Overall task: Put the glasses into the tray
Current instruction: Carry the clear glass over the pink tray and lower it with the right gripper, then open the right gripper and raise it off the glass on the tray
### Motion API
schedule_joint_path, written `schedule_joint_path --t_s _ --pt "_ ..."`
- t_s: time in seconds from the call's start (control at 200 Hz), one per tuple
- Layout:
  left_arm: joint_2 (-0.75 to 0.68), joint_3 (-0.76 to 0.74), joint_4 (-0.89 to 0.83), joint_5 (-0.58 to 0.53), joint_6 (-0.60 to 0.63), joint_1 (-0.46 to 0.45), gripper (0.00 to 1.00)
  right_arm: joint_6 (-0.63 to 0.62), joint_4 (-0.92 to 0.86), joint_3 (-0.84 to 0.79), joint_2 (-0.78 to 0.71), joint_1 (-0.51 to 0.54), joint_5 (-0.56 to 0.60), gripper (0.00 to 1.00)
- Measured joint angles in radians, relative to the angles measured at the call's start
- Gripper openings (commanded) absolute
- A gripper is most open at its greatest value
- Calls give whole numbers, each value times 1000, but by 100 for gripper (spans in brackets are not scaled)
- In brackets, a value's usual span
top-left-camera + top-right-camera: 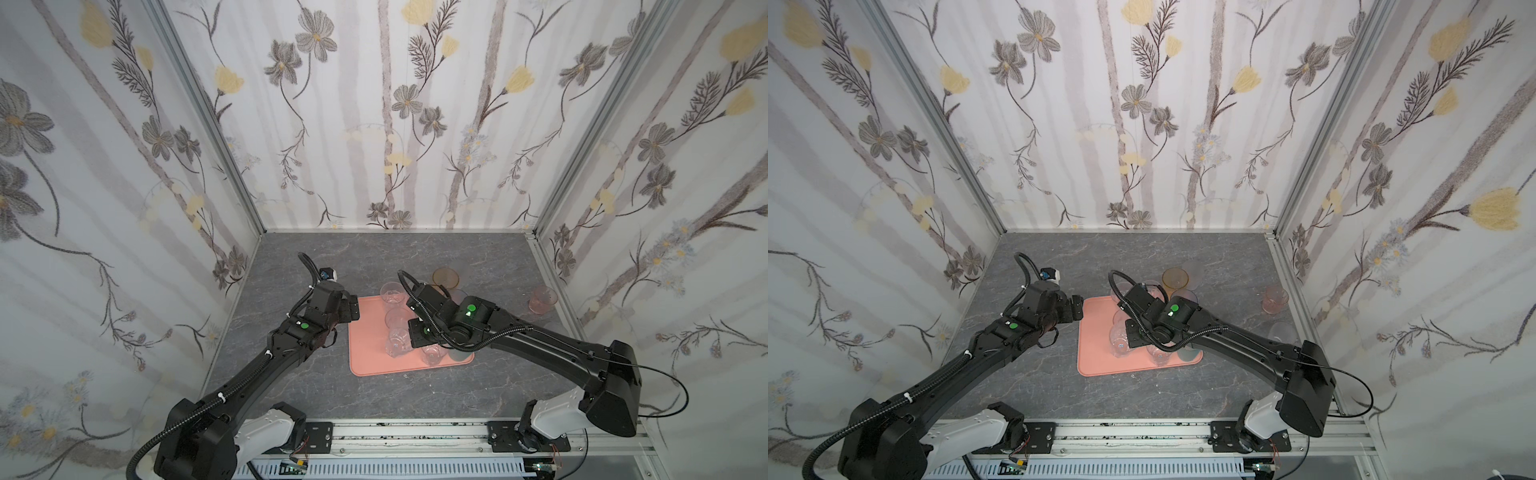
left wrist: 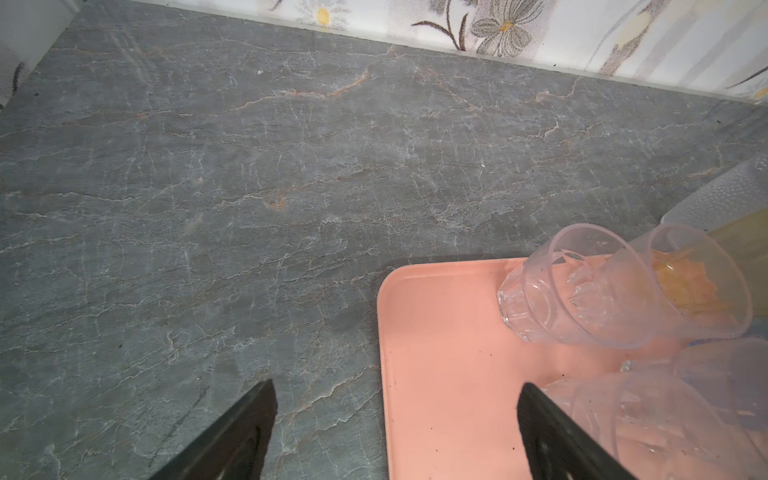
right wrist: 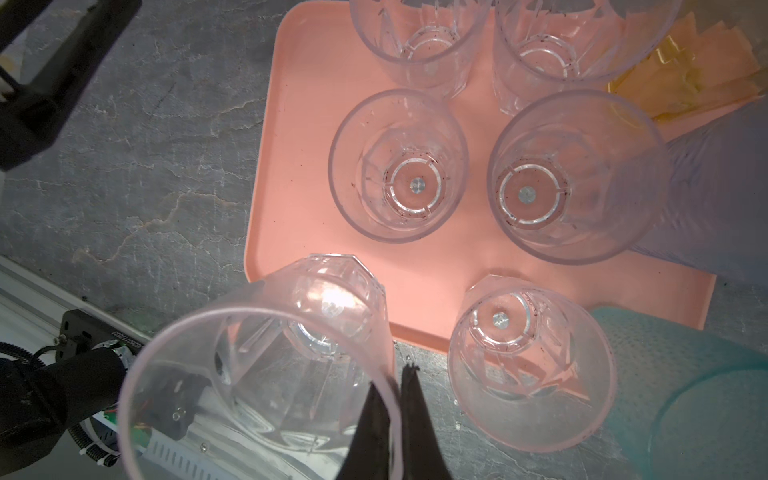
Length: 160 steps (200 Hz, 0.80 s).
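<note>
My right pincer (image 3: 397, 382) is closed on the thin rim of a clear faceted plastic tumbler (image 3: 257, 374), which hangs tilted over the near part of the flat salmon-pink plastic tray (image 3: 299, 124); my left pincer (image 2: 397, 386) stands wide and empty at the tray's left edge. I think this rim pinch can slip or let the tumbler swing, so it may topple or knock the upright clear tumblers (image 3: 399, 166) just beside. The grey marble-patterned tabletop (image 1: 316, 386) looks hard and smooth; flowered walls (image 1: 374, 124) close three sides, and a short orange-pink tumbler (image 1: 542, 300) stands far right.
</note>
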Motion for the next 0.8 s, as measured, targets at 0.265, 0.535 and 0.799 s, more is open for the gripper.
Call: schedule_joint_path --t_s 0.265,0.535,0.799 --pt "32 -2 29 14 20 5 94 10 -30 32 99 26 26 0" --pt "34 -37 60 26 23 10 94 -17 -64 68 208 61 80 0" --pt "33 -47 71 35 23 13 94 -34 -60 54 237 62 116 0"
